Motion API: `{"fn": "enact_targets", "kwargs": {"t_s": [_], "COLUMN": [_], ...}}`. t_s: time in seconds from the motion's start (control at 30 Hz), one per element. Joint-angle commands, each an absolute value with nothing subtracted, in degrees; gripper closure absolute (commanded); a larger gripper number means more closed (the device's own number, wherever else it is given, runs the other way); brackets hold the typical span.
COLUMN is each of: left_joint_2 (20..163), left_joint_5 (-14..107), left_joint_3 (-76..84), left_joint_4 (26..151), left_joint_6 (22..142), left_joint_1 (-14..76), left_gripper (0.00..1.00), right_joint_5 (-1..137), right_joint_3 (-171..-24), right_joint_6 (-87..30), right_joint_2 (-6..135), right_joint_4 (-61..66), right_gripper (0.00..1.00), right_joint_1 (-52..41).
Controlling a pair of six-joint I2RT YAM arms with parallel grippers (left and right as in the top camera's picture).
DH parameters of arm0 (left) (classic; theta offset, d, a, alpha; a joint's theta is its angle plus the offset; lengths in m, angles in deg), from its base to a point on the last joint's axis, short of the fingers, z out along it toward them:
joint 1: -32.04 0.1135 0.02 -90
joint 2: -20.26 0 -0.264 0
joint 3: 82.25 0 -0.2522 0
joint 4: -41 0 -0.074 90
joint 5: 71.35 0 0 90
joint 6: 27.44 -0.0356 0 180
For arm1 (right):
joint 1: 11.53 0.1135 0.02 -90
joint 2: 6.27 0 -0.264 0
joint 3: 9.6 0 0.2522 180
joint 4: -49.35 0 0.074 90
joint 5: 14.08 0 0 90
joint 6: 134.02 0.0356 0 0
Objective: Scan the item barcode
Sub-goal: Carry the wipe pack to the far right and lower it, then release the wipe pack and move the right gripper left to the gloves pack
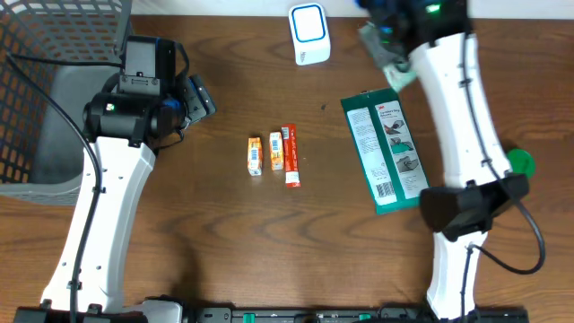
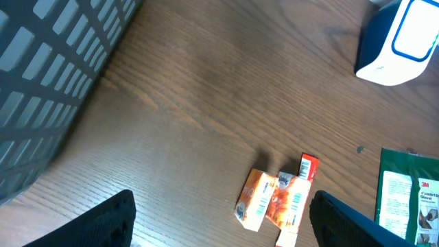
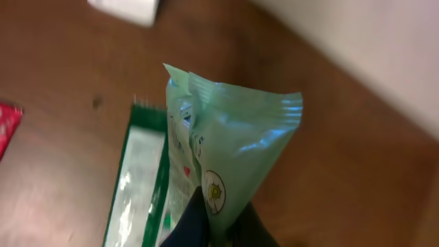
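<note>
Overhead: your left gripper (image 1: 199, 97) is released, jaws wide apart over bare wood, just right of the grey mesh basket (image 1: 36, 54). Your right gripper (image 1: 392, 56) is up at the far edge, clenched on a pale green glossy plastic packet (image 1: 397, 70). The packet sits just right of the white box scanner with a blue-ringed face (image 1: 309, 34), apart from it. On the brown wooden table (image 1: 224, 233) a flat dark green card package (image 1: 387, 152) lies beside the right arm. Mid-table, side by side, are two small orange cartons (image 1: 256, 154) and a longer red-and-white carton (image 1: 290, 155). A round green object (image 1: 518, 161) shows at the right edge.

Left wrist: your two dark fingers (image 2: 103, 223) sit in the bottom corners, far apart, with the small cartons showing between them. The orange cartons lie ahead, the scanner is top right, the green package is at the right edge and the basket is upper left.

Right wrist: your fingertips (image 3: 199, 226) pinch the packet's lower end. The packet stands upright, crimped seal on top, a small round flower logo just above the grip. The green card package lies on the table behind it. A blurred corner of the scanner shows top left.
</note>
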State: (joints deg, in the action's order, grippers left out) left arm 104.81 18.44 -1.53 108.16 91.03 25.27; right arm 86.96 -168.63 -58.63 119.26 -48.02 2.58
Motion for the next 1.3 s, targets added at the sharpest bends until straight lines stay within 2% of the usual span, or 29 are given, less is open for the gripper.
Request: {"fn": "enact_targets", "kwargs": {"t_s": [0.0, 0.3, 0.5, 0.73, 0.77, 0.8, 0.83, 0.87, 0.9, 0.97, 1.27], "left_joint_2": [104.48, 104.48, 104.48, 104.48, 104.48, 104.48, 104.48, 104.48, 104.48, 104.48, 104.48], "left_joint_5": [17.94, 17.94, 17.96, 17.94, 17.94, 17.94, 17.94, 17.94, 17.94, 17.94, 17.94], "left_joint_3": [-1.79, -1.79, -1.79, -1.79, -1.79, -1.79, -1.79, -1.79, -1.79, -1.79, -1.79], "left_joint_4": [108.30, 108.30, 108.30, 108.30, 108.30, 108.30, 108.30, 108.30, 108.30, 108.30, 108.30], "left_joint_6": [90.70, 90.70, 90.70, 90.70, 90.70, 90.70, 90.70, 90.70, 90.70, 90.70, 90.70], "left_joint_1": [25.45, 25.45, 25.45, 25.45, 25.45, 25.45, 25.45, 25.45, 25.45, 25.45, 25.45], "left_gripper": [0.18, 0.18, 0.18, 0.18, 0.18, 0.18, 0.18, 0.18, 0.18, 0.18, 0.18], "right_joint_5": [77.96, 77.15, 77.39, 81.46, 82.18, 82.61, 82.77, 82.77, 82.77, 82.81, 86.90], "right_joint_3": [-167.10, -151.52, -136.37, -126.14, -125.38, -124.92, -124.74, -124.74, -124.77, -124.94, -127.54], "right_joint_6": [-55.62, -52.62, -52.64, -52.69, -52.69, -52.69, -52.69, -52.69, -52.69, -52.99, -53.91], "right_joint_2": [119.85, 119.85, 119.85, 119.85, 119.85, 119.85, 119.85, 119.85, 119.85, 119.83, 118.39], "right_joint_4": [-51.21, -49.79, -38.21, -25.75, -24.74, -24.11, -23.89, -23.91, -23.93, -23.96, -25.49], "right_gripper": [0.99, 0.99, 0.99, 0.95, 0.87, 0.68, 0.43, 0.31, 0.24, 0.18, 0.05], "right_joint_1": [-3.25, -16.67, -22.07, -24.21, -24.26, -24.26, -24.23, -24.23, -24.23, -24.21, -24.17]}}
